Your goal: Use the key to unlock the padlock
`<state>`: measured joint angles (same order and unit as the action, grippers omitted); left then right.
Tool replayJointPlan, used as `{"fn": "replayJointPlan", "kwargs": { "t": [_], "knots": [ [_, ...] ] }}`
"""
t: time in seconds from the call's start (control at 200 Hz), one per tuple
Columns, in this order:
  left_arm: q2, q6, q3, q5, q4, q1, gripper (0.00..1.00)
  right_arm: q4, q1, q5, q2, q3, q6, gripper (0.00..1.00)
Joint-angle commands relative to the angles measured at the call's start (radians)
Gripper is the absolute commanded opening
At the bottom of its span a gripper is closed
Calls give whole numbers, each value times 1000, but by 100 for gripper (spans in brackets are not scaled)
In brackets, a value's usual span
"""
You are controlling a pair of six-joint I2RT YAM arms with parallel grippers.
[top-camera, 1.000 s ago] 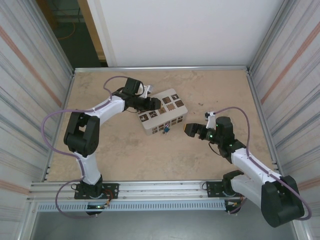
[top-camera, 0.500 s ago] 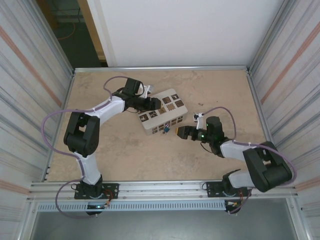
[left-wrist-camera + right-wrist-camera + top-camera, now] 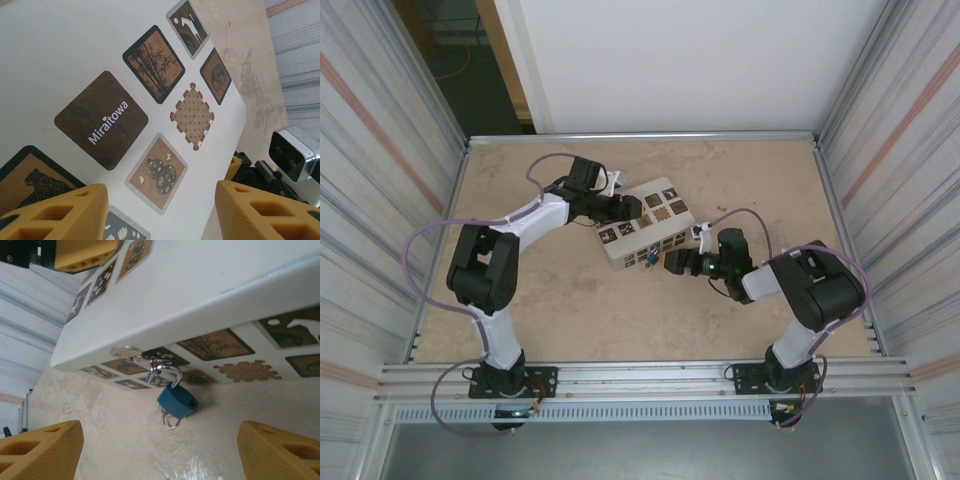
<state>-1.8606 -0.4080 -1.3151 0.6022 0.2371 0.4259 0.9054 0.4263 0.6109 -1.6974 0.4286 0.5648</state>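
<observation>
The padlock (image 3: pixel 177 401) is tiny and blue, and its silvery shackle (image 3: pixel 169 371) is hooked through a hasp on the front of the white tiled box (image 3: pixel 225 285). A small silver key ring (image 3: pixel 170 420) hangs from its underside; the key's blade I cannot make out. My right gripper (image 3: pixel 160 455) faces the padlock low over the table, open, with nothing between its yellow fingers (image 3: pixel 40 450). From above, the right gripper (image 3: pixel 670 262) sits just right of the padlock (image 3: pixel 652 259). My left gripper (image 3: pixel 157 210) stands open over the box lid (image 3: pixel 75 50); contact is unclear.
The white box (image 3: pixel 645 225) stands mid-table, slanted. Ribbed walls close in both sides, and a metal rail (image 3: pixel 640 375) runs along the near edge. Bare table (image 3: pixel 570 310) lies in front of the box. The right gripper's body (image 3: pixel 255 175) shows beyond the box edge.
The right arm has swung left and forward, bringing its gripper up close to the padlock. Its jaws have narrowed a little. The left arm has not moved.
</observation>
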Motion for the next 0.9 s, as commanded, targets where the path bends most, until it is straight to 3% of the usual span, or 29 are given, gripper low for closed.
{"fn": "replayJointPlan", "kwargs": {
  "t": [0.0,0.897],
  "knots": [
    [-18,-10,37,-1,44,20,58,43,18,10,-36,36,-24,84],
    [-15,-23,47,-2,42,28,58,161,44,124,-205,140,21,69]
  ]
}}
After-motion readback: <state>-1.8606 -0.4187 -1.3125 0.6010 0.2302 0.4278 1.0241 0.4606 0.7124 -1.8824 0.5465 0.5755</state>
